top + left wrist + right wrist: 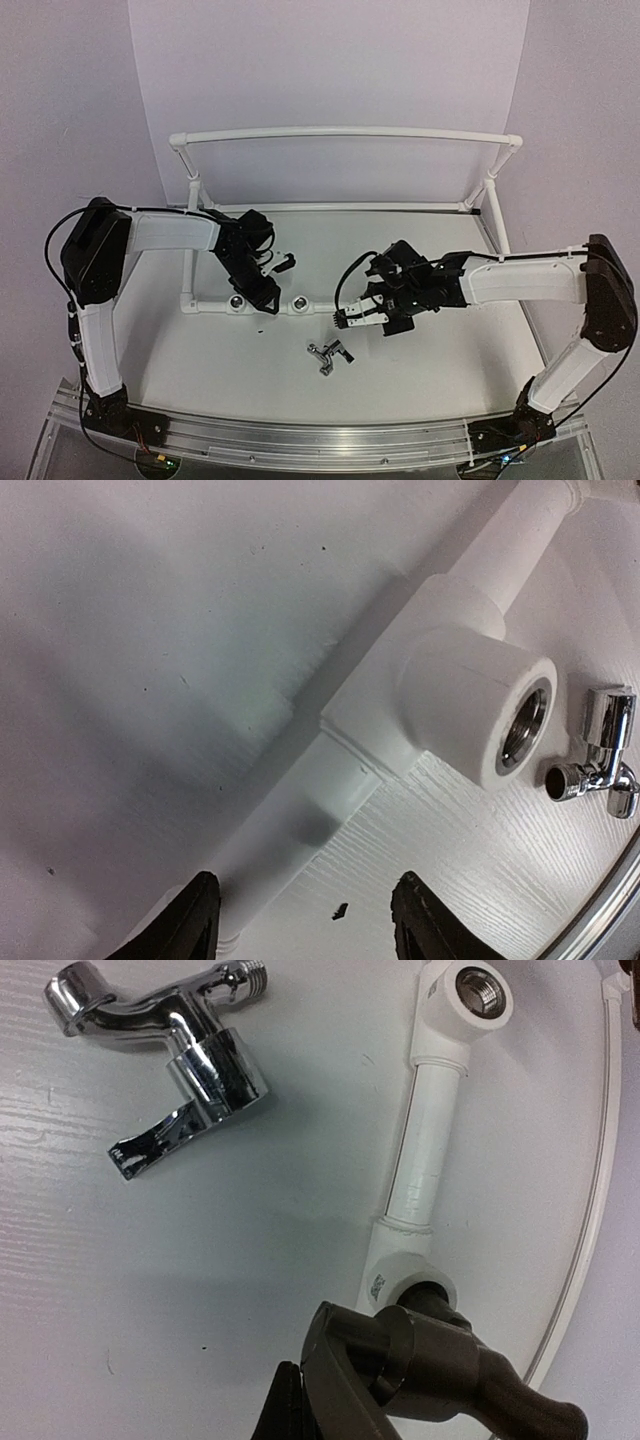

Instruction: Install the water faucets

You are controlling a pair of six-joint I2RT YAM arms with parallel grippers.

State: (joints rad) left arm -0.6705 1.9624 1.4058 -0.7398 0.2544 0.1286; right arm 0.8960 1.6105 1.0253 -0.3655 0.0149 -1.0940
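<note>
Top view looks down from behind — both wrist views sit close, sharing the pipe frame [340, 131].

Robot lab bench [450, 370]: white backdrop [330, 70], alu rail [320, 437].

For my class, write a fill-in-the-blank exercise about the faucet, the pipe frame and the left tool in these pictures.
1. The chrome faucet lies loose on the ___.
2. The pipe frame is ___ in colour.
3. The left tool is ___, gripping nothing.
4. The silver-ringed socket in the left wrist view is ___.

Missing words: table; white; open; empty.
</note>
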